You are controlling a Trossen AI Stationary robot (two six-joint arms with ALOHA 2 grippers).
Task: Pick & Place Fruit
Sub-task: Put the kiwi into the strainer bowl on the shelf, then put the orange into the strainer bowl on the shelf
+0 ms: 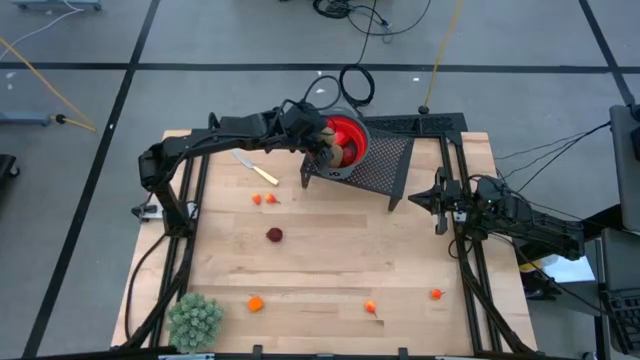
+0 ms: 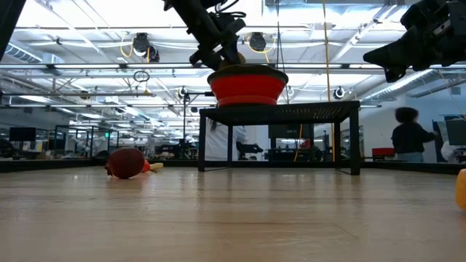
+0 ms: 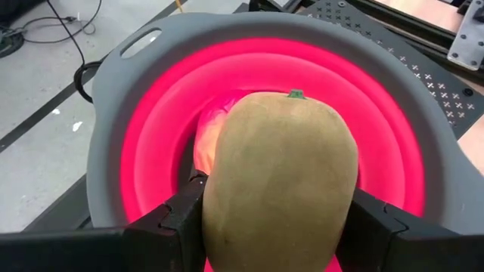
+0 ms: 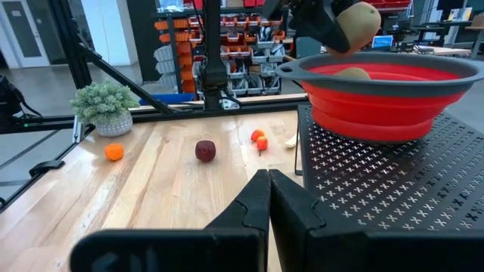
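Above red bowl (image 3: 151, 151), kiwi (image 3: 280, 181) in left gripper (image 3: 276, 227), fruit (image 4: 352, 73) inside

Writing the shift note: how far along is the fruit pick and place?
Done: at least one fruit already lies in the red bowl on the black rack. In hand: the left pincer holds a brown kiwi over the bowl, not yet released. Left: a dark red fruit and several small orange pieces on the table. The right pincer waits shut beside the rack.
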